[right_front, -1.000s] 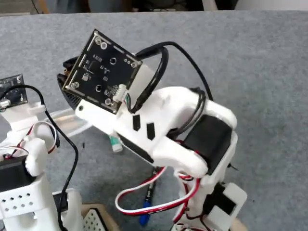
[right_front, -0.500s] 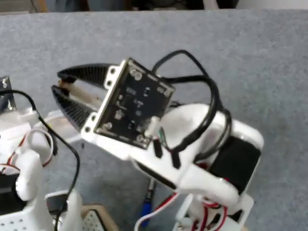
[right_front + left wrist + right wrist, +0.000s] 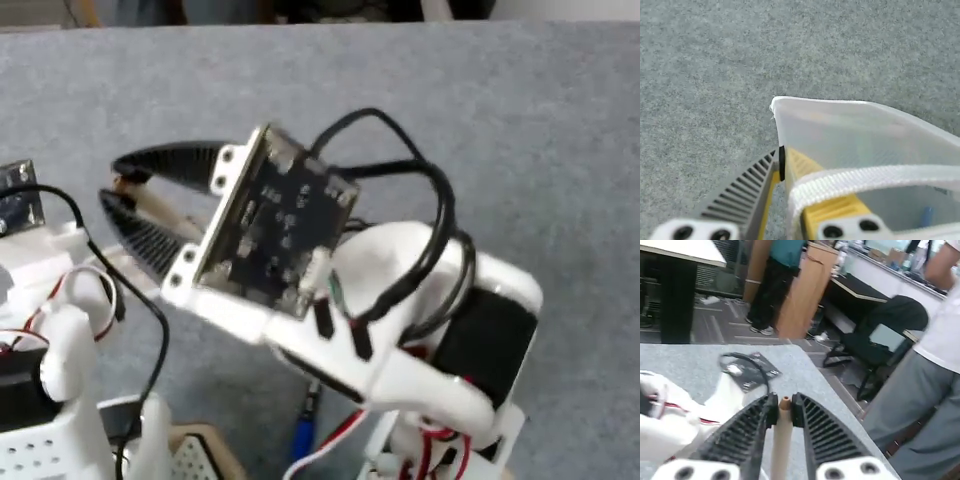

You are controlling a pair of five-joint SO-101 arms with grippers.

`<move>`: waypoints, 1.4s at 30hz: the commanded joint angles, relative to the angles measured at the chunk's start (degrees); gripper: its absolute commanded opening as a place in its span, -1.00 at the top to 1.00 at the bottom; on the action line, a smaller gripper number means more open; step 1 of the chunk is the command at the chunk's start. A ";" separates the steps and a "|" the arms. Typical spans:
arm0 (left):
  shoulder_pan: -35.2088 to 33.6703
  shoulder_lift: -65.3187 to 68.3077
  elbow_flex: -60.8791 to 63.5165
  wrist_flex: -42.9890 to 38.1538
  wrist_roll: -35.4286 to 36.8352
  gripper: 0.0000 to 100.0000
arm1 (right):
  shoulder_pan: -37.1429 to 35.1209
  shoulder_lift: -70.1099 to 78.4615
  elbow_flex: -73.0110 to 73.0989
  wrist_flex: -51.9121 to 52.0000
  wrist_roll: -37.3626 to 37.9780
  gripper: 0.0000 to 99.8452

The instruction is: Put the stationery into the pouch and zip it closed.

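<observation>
My right gripper (image 3: 110,180) is over the left part of the grey table, shut on a thin beige pencil (image 3: 150,198). Its wrist view looks along the jaws, and the pencil (image 3: 781,440) is clamped upright between the right gripper's (image 3: 783,401) ribbed fingers. My left gripper (image 3: 781,162) is shut on the edge of a translucent pouch (image 3: 850,135) with a white webbing strip (image 3: 865,180), held just above the table. Something small and blue (image 3: 926,217) shows through the pouch wall. The left arm (image 3: 60,350) stands at the lower left of the high view.
A blue pen (image 3: 303,430) lies on the table under the right arm's body (image 3: 400,320). A wooden base with a perforated white plate (image 3: 195,455) sits at the near edge. Black cables (image 3: 420,190) loop over the right arm. Open grey table (image 3: 520,130) lies to the right.
The right arm has swung its wrist round. Its jaws with the pencil now stick out to the left and have crept a little further left. A green-capped item near the pouch is now covered.
</observation>
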 commanded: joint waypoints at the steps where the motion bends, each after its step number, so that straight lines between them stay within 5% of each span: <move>1: 0.84 -0.62 1.01 -3.16 0.18 0.94 | -2.90 -0.92 -1.19 -1.32 -0.44 0.98; 18: 0.66 -1.05 1.01 -3.08 0.18 0.94 | -0.35 4.79 0.92 -3.43 -0.26 0.98; 42: 0.57 -1.14 1.01 -3.08 0.18 0.94 | 6.86 4.79 1.80 8.70 0.00 0.98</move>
